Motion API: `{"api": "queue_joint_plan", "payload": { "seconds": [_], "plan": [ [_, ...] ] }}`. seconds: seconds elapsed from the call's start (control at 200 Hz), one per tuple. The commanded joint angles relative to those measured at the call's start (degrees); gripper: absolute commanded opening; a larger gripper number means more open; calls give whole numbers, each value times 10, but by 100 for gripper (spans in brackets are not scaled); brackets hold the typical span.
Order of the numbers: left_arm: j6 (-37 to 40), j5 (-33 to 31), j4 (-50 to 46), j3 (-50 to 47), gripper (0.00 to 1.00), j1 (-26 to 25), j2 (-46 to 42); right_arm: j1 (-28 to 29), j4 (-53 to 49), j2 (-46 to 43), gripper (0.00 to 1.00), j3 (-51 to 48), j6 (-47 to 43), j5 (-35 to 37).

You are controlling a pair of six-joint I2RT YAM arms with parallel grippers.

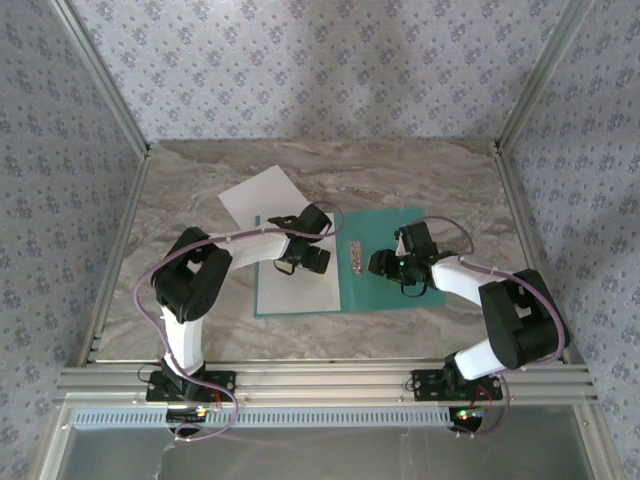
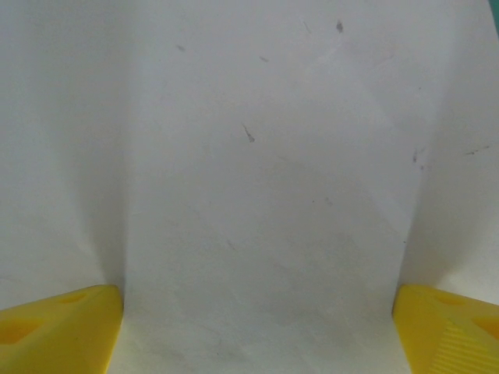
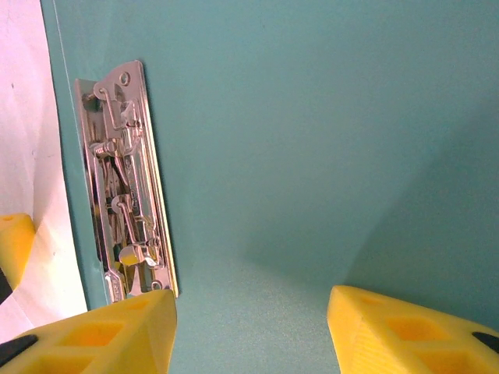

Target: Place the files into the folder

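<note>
L fingers [image 1: 303, 262] wide open, empty, over sheet [image 1: 295, 290] on folder [image 1: 400, 290] left half. R fingers [image 1: 383, 263] part open, empty, beside clip [image 3: 129, 187]. 2nd sheet [image 1: 255, 195] on worktop [image 1: 450, 190].

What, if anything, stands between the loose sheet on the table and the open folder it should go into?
Nothing lies on the table between the loose sheet and the folder. Above the folder, the left gripper hangs open over the sheet already inside, and the right gripper hovers by the clip.
</note>
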Motion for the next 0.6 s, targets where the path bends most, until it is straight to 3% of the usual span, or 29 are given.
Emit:
{"api": "queue_joint_plan", "payload": {
  "seconds": [0.0,0.595],
  "plan": [
    [-11,-18,-42,-19,91,7,-8,4,-35,-2,56,-20,8,21],
    [-28,-25,-47,-27,91,13,-21,6,-36,-6,56,-24,24,22]
  ]
}}
